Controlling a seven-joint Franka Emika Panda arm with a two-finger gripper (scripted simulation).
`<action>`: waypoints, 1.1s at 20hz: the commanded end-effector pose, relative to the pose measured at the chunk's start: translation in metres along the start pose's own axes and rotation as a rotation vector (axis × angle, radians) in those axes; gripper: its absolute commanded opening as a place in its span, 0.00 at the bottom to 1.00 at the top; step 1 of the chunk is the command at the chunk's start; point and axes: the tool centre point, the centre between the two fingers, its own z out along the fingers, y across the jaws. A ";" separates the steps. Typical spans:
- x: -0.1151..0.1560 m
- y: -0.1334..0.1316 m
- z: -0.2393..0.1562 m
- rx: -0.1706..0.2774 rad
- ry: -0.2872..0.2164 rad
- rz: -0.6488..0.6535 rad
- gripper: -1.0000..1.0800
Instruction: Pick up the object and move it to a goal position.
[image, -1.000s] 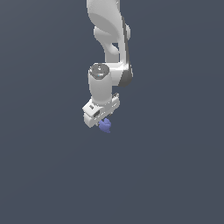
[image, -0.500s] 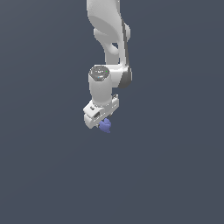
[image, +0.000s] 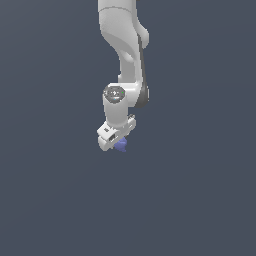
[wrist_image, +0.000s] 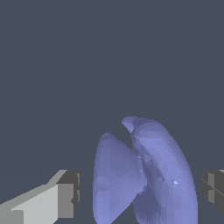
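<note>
While the end effector (image: 118, 144) points downward under the white arm (image: 125, 60), its fingers (wrist_image: 65, 192) sit on either side of the periwinkle object (wrist_image: 144, 175), still open around it. Only a small blue lump at the fingertips shows in the exterior view; the wrist view reveals two rounded lobes in the gap between the grey pads. Against the frames from a second ago, the arm has come down towards the object, which looks almost unmoved over the plain dark background.
</note>
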 end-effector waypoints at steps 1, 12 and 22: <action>0.000 0.001 0.004 -0.001 0.001 0.000 0.96; 0.000 0.001 0.004 -0.001 0.001 0.000 0.00; 0.006 -0.005 -0.019 -0.003 0.001 0.000 0.00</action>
